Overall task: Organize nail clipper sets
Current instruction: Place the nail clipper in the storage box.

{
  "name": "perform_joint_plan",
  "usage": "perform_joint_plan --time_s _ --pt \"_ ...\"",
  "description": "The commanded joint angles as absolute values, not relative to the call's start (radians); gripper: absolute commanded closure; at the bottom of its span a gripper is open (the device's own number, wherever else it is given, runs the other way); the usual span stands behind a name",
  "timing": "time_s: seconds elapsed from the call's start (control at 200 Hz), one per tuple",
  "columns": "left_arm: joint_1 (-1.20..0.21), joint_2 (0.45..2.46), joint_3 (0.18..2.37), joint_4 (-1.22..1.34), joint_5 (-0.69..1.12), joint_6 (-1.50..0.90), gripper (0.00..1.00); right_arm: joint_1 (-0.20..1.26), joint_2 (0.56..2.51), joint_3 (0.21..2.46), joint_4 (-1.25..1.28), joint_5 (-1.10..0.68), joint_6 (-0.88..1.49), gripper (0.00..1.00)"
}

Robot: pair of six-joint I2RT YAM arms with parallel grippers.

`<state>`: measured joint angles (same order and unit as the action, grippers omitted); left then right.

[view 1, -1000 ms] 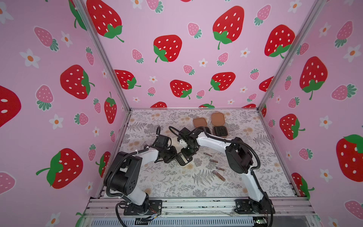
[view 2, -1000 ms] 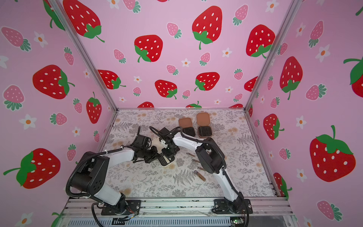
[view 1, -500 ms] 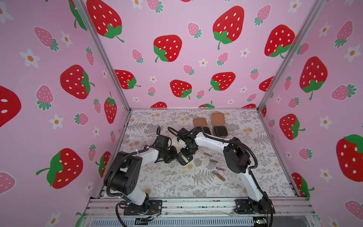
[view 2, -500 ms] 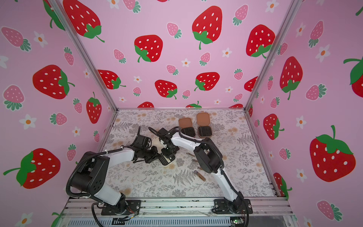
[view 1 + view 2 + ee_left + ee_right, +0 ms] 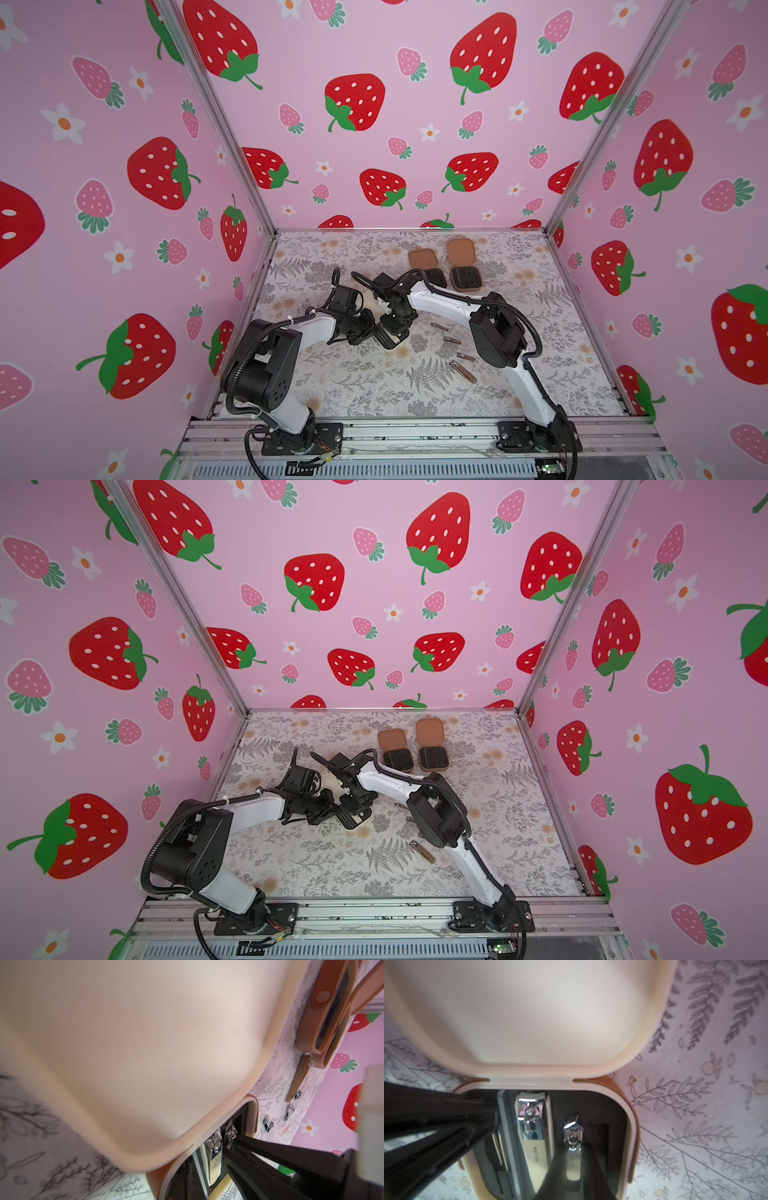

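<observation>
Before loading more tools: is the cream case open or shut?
Open: cream case lid swung back, exposing black insert and clippers inside.

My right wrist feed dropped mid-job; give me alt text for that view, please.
Open cream case, lid raised, black insert holding a large clipper; the right gripper straddles a small clipper beside it. The shut left gripper reaches in from the case's side.

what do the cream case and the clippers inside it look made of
cream case: matte, smooth, no glare; probably plastic or silicone.
large clipper: mirror-bright head with reflections, so polished metal, likely steel.
small clipper: same shine, likely the same metal.
</observation>
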<state>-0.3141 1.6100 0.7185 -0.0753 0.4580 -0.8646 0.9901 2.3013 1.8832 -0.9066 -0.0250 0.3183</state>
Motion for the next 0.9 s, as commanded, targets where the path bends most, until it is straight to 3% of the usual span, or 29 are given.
perform_joint_plan --time_s 0.0,0.535,0.896 --pt "-0.321 1.657 0.687 -0.169 0.433 -0.87 1.0 0.971 2.364 1.848 -0.979 0.074 0.335 0.8" --pt "-0.321 1.671 0.692 -0.169 0.44 -0.865 1.0 0.961 2.229 1.908 -0.962 -0.001 0.29 0.71" --pt "-0.321 1.673 0.699 -0.176 0.441 -0.862 1.0 0.959 2.207 1.887 -0.908 -0.103 0.293 0.71"
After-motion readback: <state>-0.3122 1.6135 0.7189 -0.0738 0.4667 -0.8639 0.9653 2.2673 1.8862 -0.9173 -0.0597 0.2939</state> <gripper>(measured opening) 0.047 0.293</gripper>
